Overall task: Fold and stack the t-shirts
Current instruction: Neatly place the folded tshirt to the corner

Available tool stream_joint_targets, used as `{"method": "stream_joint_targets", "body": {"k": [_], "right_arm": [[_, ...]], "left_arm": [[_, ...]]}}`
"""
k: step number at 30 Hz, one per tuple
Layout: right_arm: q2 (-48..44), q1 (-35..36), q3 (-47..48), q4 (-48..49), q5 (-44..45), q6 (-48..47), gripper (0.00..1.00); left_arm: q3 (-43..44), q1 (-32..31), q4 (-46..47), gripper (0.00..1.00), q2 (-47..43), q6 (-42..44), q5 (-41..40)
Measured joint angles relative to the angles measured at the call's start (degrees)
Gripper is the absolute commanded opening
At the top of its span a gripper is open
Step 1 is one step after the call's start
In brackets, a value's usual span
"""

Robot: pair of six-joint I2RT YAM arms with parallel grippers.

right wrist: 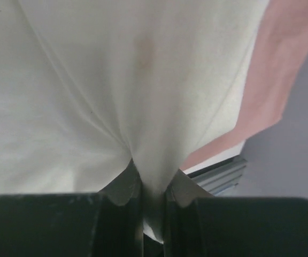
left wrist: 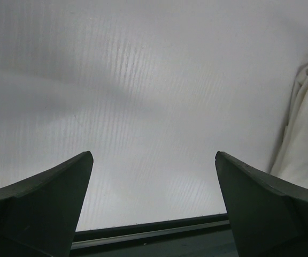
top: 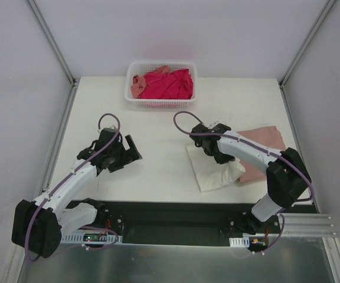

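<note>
Right gripper [right wrist: 153, 179] clenched on a pinched ridge of the cream t-shirt [right wrist: 90, 96]; the garment lies creased near the right edge of the worktop [top: 158, 165], touching the dusty pink t-shirt [top: 264, 141]. Left gripper [left wrist: 153, 155] released, jaws wide, over the left half.

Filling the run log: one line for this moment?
right gripper: shut on cream t-shirt | left gripper: open, empty | pink t-shirt: alongside | basket: magenta t-shirt inside

You have a white table [top: 158, 171] with a white lattice basket [top: 161, 102] at its far edge. On its right side lie a cream t-shirt [top: 214, 175] and, touching it, a dusty pink t-shirt [top: 265, 137].
</note>
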Motion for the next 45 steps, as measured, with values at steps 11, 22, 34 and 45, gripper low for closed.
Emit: {"method": "stream_joint_targets", "body": {"k": [11,22,34,45], "right_arm": [[-10.34,-5.66,2.89,-4.26,6.25,-6.49,0.01],[-19.74,-6.54,7.34,-6.78,0.0,-11.26,0.0],[-22.45,-12.02,13.31,-13.0,-3.58,-15.06,0.01],[-24.17,-26.12,12.9,-13.0,-9.7,-20.02,0.0]], "left_arm": [[1.44,0.02,0.0,0.99,3.19,0.96,-0.98],[1.66,0.39,0.0,0.99,3.74,1.46,-1.36],[2.49,0.42,0.0,0.99,4.26,2.45,-1.38],[2.97,0.79,0.0,0.99,5.14,3.08,-1.4]]}}
